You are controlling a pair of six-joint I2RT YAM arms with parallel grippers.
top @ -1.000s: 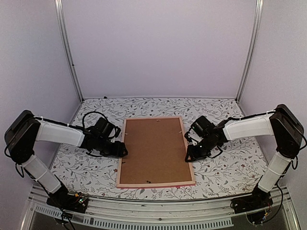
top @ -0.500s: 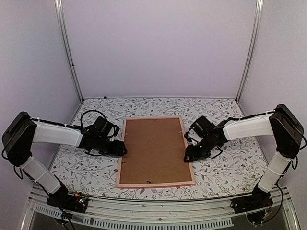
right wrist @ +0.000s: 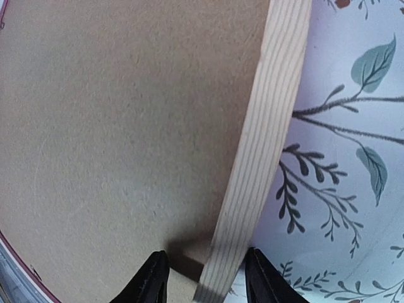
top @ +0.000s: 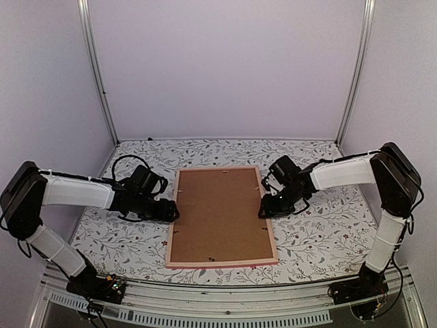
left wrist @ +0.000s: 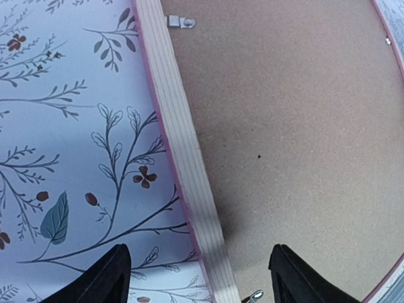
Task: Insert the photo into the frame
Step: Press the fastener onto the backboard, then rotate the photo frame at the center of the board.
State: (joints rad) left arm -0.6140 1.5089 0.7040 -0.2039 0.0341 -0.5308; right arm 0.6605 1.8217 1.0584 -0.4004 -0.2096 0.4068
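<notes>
The pink frame (top: 222,262) lies flat in the middle of the table with its brown backing board (top: 220,215) facing up. The photo is not in view. My left gripper (top: 171,212) is open and straddles the frame's left rail (left wrist: 180,139), one finger over the tablecloth and one over the board (left wrist: 303,126). My right gripper (top: 265,210) straddles the right rail (right wrist: 265,145) with narrower jaws. Its outer finger is against the rail; a small gap shows between the inner finger and the rail.
The table has a floral cloth (top: 328,232). Small metal turn clips sit on the board's edge near the left rail (left wrist: 181,23). White walls and metal posts (top: 99,82) enclose the back and sides.
My right gripper has moved along the right rail toward the far end and in over the rail. My left gripper has barely shifted at the left rail.
</notes>
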